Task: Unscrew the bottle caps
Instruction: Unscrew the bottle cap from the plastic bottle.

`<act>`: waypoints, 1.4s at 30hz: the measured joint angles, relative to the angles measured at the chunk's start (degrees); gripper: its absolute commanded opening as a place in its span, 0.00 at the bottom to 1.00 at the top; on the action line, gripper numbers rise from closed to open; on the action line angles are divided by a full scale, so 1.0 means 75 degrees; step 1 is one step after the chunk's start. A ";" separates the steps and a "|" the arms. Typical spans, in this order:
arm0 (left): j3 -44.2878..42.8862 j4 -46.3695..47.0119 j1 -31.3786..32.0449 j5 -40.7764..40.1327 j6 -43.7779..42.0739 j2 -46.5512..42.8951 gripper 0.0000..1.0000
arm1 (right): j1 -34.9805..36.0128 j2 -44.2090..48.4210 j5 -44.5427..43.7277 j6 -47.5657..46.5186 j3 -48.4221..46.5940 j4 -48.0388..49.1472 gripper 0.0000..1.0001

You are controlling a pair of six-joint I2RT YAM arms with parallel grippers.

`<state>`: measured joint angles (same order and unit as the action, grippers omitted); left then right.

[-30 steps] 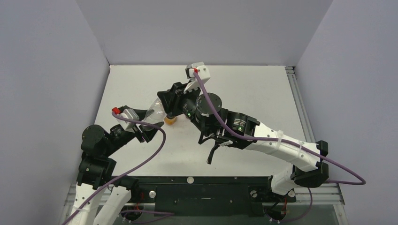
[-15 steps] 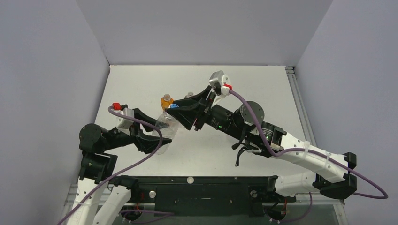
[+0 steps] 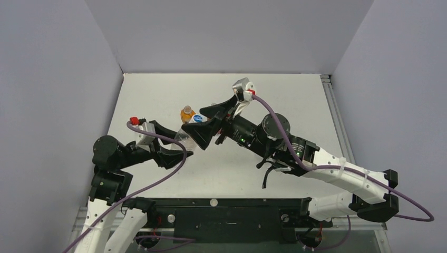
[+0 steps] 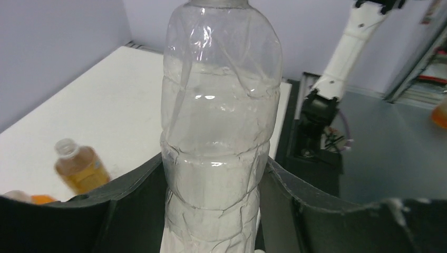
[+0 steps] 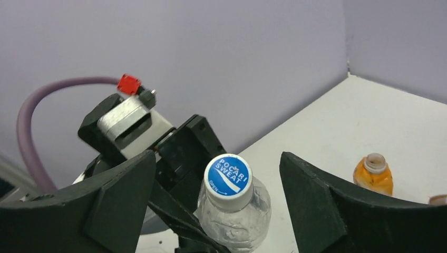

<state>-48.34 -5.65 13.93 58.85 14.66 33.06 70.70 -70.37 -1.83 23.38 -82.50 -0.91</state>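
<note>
Around the blue cap (image 5: pixel 228 176), the right gripper (image 5: pixel 217 161) stands wide open (touching nothing). It should close squarely, then twist while the left gripper (image 4: pixel 213 211) clamps the clear bottle (image 4: pixel 221 105).

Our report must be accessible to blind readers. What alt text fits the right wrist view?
A clear bottle with a blue cap sits inside the open right gripper, touching neither finger, while the left gripper grips its body lower down. An orange bottle stands on the white table beyond, against purple walls.
</note>
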 measured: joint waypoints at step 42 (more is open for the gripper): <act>0.0227 -0.1046 0.0000 -0.3147 -0.2404 -0.0487 0.00 | 0.0720 -0.2410 -0.4366 0.0898 -0.2943 -0.2515 0.55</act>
<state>-46.63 -13.50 13.93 35.24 -3.38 29.41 76.09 -88.44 -34.57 30.11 -104.57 -19.77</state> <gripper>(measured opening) 0.516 0.556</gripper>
